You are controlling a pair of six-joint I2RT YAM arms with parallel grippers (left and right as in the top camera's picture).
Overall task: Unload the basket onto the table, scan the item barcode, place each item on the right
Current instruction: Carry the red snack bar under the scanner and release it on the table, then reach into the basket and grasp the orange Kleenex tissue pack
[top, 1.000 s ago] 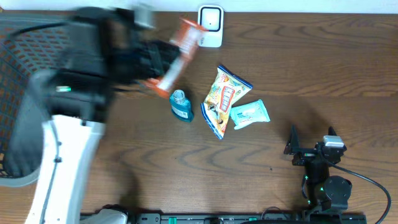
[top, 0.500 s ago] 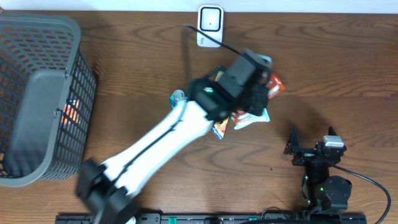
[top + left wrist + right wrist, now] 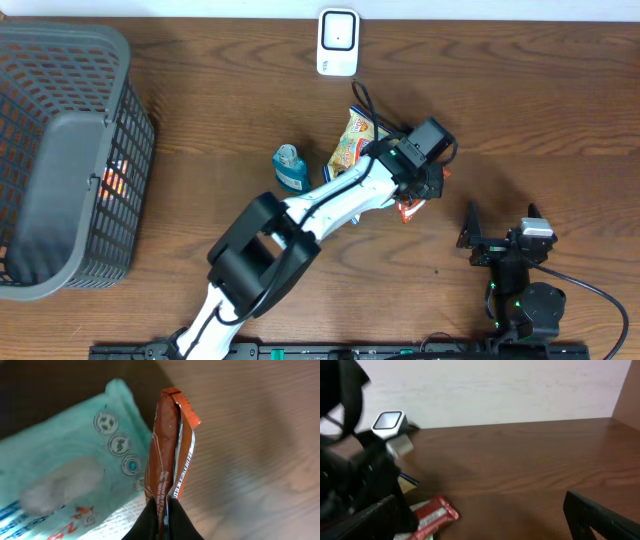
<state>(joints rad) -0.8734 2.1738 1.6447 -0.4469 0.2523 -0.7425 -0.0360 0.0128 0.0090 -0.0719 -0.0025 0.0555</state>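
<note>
Orange-red foil snack packet [image 3: 167, 450]: held edge-on above the table, right of centre, with a strip of barcode bars showing along its right edge.
Left pincer [image 3: 161, 519]: clenched on the packet's near end, its black fingertips pressed together with the foil between them.
Right pincer [image 3: 500, 225]: spread wide and grasping nothing, parked at the near right of the table.
Beneath the packet: a teal wet-wipe pack [image 3: 75, 475] lies just to its left; I cannot tell whether the two touch.
Scanner: a white square barcode scanner [image 3: 338, 42] stands at the far edge, left of the packet and well apart from it.
Neighbours: a yellow crinkled snack bag [image 3: 352, 140] and a small blue bottle [image 3: 291, 168] lie left of the left pincer, with the white arm crossing near them.
Left edge: a grey mesh plastic basket [image 3: 70, 130] fills the far left corner, with an orange item [image 3: 113, 180] inside it.
Open room: bare brown wooden table [image 3: 560, 110] stretches right of the packet and on towards the far right corner.
Change: a second ago the left arm was a blur at the far left beside the basket, with an orange and white item at its tip; now it reaches to right of centre. The wet-wipe pack, then in plain overhead view, is now mostly covered by the arm. The right pincer has not moved.
</note>
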